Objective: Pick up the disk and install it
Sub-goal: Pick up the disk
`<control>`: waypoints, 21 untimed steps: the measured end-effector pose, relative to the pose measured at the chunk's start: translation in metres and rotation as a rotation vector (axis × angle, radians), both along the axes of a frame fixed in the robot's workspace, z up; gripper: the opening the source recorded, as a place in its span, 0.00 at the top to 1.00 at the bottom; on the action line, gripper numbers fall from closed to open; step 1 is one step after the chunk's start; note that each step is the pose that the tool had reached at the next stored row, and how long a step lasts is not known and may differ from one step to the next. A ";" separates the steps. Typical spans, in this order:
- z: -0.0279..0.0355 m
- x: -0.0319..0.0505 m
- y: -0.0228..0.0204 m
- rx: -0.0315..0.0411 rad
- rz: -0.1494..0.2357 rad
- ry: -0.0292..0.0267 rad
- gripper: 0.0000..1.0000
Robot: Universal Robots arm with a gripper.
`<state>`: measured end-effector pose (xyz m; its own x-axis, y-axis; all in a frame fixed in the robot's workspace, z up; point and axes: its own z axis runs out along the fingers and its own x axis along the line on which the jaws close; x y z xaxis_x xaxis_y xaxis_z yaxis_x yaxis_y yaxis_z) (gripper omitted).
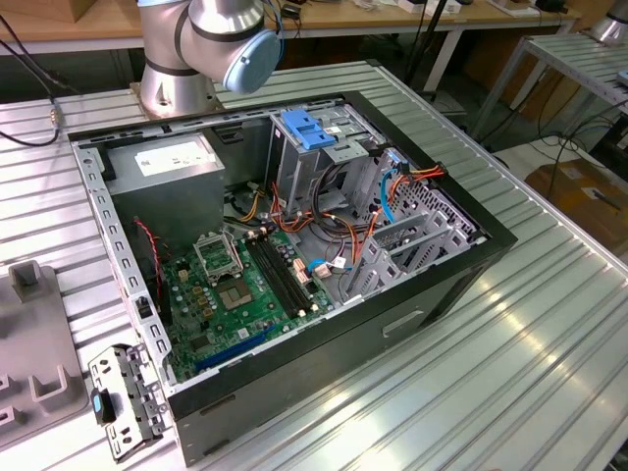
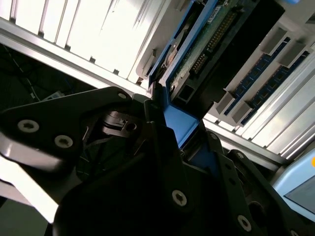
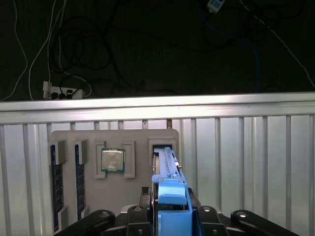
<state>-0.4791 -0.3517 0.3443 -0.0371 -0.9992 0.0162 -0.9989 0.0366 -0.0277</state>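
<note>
The disk [image 3: 167, 169] stands on edge in its blue plastic carrier, its far end at a slot of the grey holder tray [image 3: 142, 140]. In the second wrist view the disk [image 2: 206, 39] shows its green circuit board and a blue carrier edge. My gripper [image 3: 170, 209] has its black fingers [image 3: 147, 204] against both sides of the carrier, letting go of the disk. The gripper [image 2: 184, 132] is opening around the blue carrier in the second wrist view too. The open computer case [image 1: 471, 265] lies in the exterior view, with a grey drive bay [image 1: 339, 147] at its back.
The holder tray also carries memory modules [image 3: 55, 187] and a processor chip [image 3: 112, 160]. A blue plastic bracket [image 1: 306, 130] tops the drive bay. Cables [image 1: 388, 186] and a green motherboard [image 1: 235, 294] fill the case. The arm's base [image 1: 167, 69] stands behind the case on the ribbed metal table [image 1: 549, 324].
</note>
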 end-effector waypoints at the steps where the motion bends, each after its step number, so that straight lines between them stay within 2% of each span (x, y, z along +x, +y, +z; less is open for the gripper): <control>1: 0.0002 0.0000 0.0000 0.0001 0.000 -0.0001 0.63; 21: 0.0053 0.0000 0.0000 0.0000 0.000 0.0000 0.63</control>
